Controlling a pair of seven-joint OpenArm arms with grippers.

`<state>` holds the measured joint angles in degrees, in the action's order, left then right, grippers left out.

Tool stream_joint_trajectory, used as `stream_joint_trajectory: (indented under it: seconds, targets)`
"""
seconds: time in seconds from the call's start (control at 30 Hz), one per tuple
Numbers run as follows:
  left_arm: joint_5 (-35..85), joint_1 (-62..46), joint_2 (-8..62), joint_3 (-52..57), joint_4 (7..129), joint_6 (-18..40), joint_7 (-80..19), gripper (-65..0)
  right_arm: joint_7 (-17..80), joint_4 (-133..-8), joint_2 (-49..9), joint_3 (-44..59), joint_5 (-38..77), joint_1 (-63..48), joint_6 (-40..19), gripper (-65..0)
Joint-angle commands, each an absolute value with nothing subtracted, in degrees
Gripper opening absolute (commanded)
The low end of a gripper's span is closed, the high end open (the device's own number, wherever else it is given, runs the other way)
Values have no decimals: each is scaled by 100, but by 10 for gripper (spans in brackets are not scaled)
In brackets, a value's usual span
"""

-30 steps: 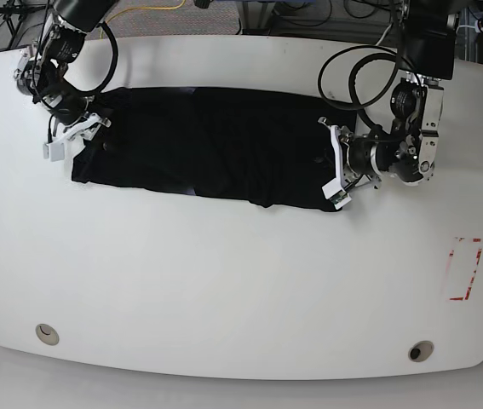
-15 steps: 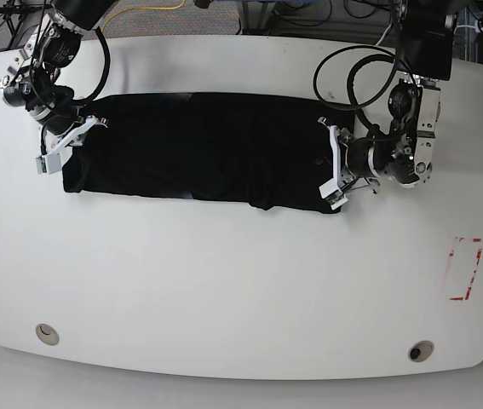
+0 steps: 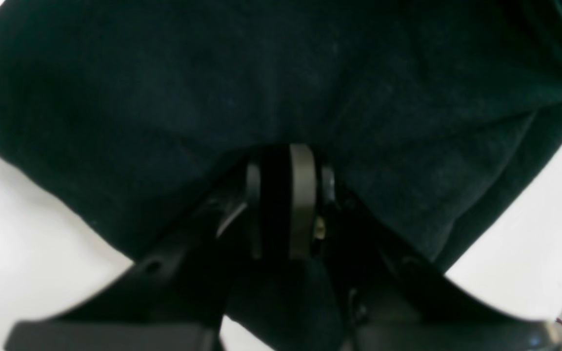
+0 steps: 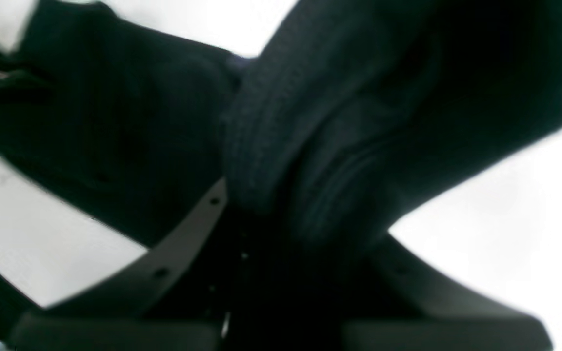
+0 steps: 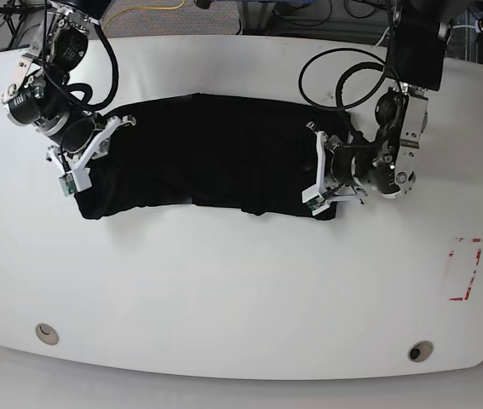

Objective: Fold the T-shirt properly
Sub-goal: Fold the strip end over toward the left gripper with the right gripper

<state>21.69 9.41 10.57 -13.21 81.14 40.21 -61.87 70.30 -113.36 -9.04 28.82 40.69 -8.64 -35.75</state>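
Base view, T-shirt (image 5: 207, 153) lengthwise left–right (apparently folded)

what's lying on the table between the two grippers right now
In the base view, only the black T-shirt spans the stretch from the right gripper to the left gripper; each is shut on one end.

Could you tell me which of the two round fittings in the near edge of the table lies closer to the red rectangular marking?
The round fitting at the base view's lower right: it sits just below the red marking, while the other fitting lies at the lower left.
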Motion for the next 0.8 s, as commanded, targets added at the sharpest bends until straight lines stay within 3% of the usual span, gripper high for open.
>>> stream_joint_trajectory:
  seconds: [0.0,0.77]
  targets:
    - [2123,1007,884,-1367,8127,4000,-6255,-596,6897,-11574,-963,2747,4198,-822,-3521,-644]
    - [2000,1218,382,-1771,7925,4000,-6220,-596,6879,-11600,-295,1648,4558,-251,-3521,-644]
